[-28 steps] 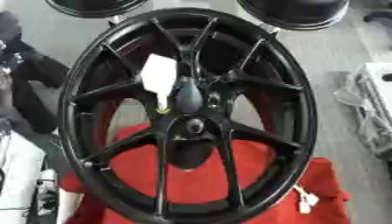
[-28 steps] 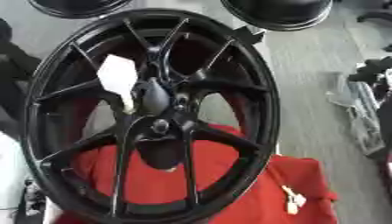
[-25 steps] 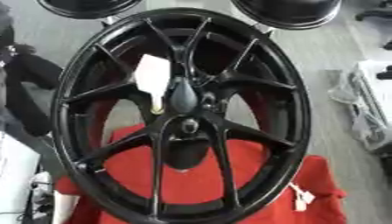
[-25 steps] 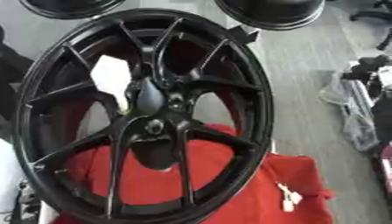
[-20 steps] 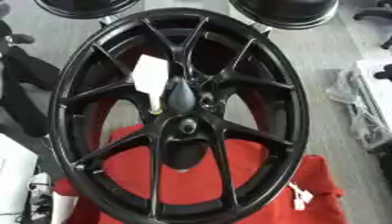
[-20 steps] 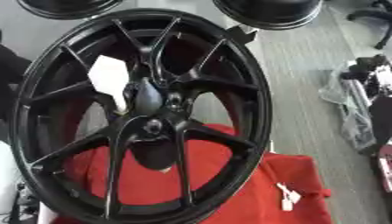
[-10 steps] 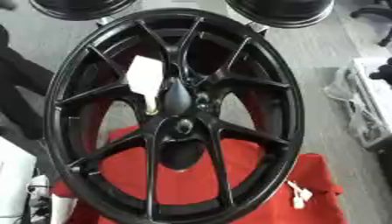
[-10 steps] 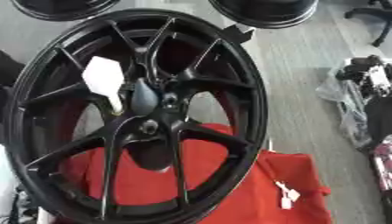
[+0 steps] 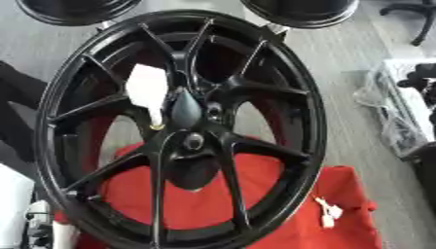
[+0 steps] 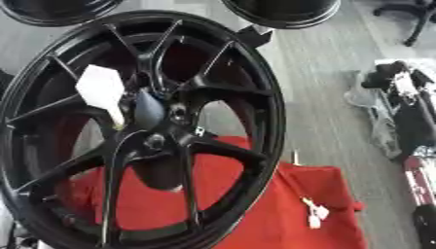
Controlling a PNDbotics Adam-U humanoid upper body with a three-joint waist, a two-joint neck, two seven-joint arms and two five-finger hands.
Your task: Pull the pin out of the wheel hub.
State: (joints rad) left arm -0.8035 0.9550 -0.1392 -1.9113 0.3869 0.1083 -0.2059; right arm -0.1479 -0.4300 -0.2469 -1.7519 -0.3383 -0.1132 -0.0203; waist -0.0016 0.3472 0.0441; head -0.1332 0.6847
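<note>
A big black spoked wheel (image 9: 281, 82) stands tilted over a red cloth (image 9: 204, 199). Its hub (image 9: 192, 142) is at the middle of the view. The pin's white flat head (image 9: 146, 90) shows just up and left of the hub, and its thin stem runs down to a brass tip (image 9: 156, 126) at the hub's edge. A dark cone-shaped piece (image 9: 186, 108) stands right beside it. Neither of my hands shows in either view. A dark shape (image 9: 17, 114) lies behind the wheel at the left edge; I cannot make out what it is.
Two more black rims (image 9: 77, 7) (image 9: 302, 9) stand at the far edge. A small white tagged piece (image 9: 327, 212) lies on the cloth's right corner. Bags and dark gear (image 10: 408, 112) are piled on the grey floor at the right. A white device (image 9: 34, 228) is at lower left.
The whole picture has slid left and tilted, so the camera has moved. The pin sits at the same place by the hub, and the wheel has not moved.
</note>
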